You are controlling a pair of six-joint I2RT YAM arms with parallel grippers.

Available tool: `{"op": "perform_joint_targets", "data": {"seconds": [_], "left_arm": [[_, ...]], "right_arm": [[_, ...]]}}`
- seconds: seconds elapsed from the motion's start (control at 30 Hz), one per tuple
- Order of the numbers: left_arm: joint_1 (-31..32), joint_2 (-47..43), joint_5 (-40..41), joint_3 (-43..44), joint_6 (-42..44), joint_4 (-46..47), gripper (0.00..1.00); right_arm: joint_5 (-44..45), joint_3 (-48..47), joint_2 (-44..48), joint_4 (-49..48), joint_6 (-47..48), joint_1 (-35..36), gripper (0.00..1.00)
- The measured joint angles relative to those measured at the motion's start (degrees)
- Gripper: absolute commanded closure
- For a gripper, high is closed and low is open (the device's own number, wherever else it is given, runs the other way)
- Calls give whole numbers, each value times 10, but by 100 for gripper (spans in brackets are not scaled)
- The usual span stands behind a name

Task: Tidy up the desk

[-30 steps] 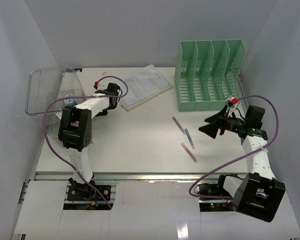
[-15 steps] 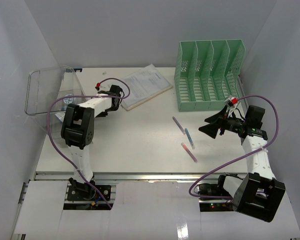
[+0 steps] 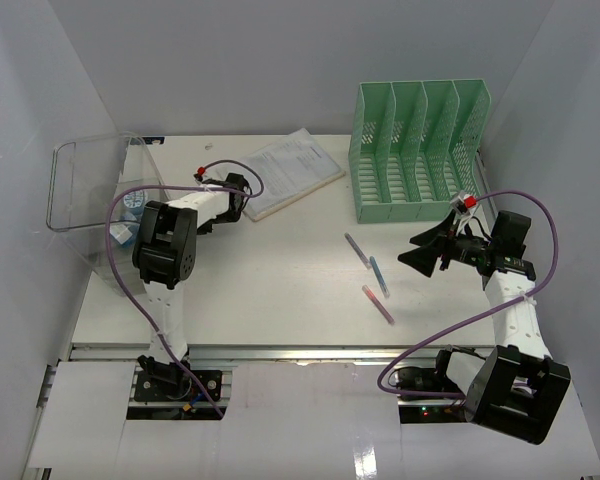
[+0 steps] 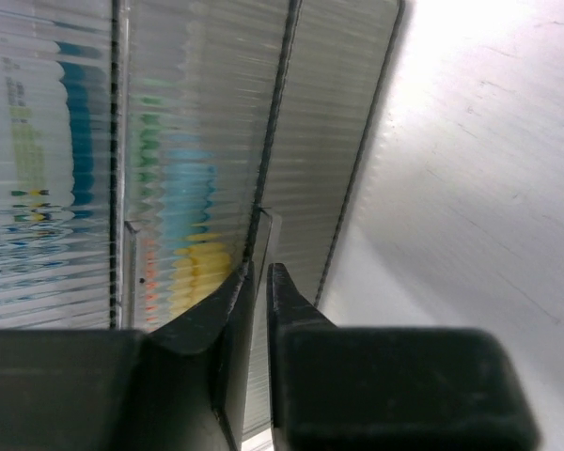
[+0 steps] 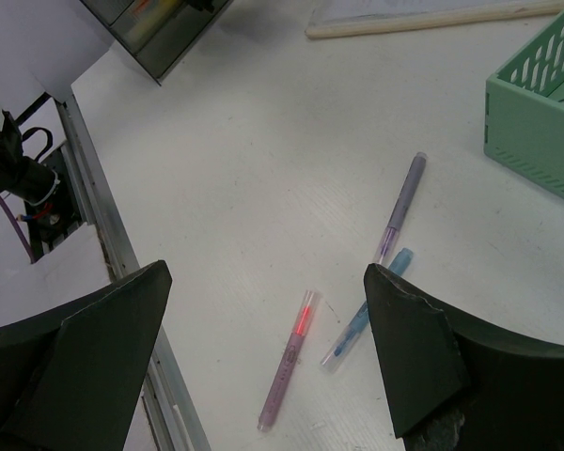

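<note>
White desk, one bin edge pinched

The desk [image 3: 270,290] spreads beneath both arms, with a metal rail along its near edge. At its left side the left gripper [image 4: 260,274] has its jaws nearly together on the thin edge of a ribbed clear bin [image 3: 290,170]. The right gripper [image 3: 410,252] hovers wide open and empty beside three pens [image 3: 379,275].

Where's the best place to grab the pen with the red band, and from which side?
Mid-barrel on the red-banded pen, coming straight down with the right gripper spanning its width. It lies flat on the desk, and the blue pen lies close beside one end.
</note>
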State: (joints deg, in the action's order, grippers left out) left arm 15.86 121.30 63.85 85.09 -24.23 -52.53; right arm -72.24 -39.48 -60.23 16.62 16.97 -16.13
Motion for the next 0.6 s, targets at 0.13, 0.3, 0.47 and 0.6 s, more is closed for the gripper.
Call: {"op": "perform_joint_targets", "data": {"seconds": [0.13, 0.3, 0.47, 0.6], "left_arm": [[0, 15, 21, 8, -12, -14, 84], [0, 44, 53, 29, -47, -53, 75], [1, 83, 77, 61, -110, -125, 75], [0, 89, 84, 64, -146, -163, 82]], "right_arm": [[-2, 0, 0, 0, 0, -1, 10], [-8, 0, 3, 0, 0, -5, 10], [-18, 0, 9, 0, 0, -8, 10], [-25, 0, 13, 0, -1, -9, 10]]}}
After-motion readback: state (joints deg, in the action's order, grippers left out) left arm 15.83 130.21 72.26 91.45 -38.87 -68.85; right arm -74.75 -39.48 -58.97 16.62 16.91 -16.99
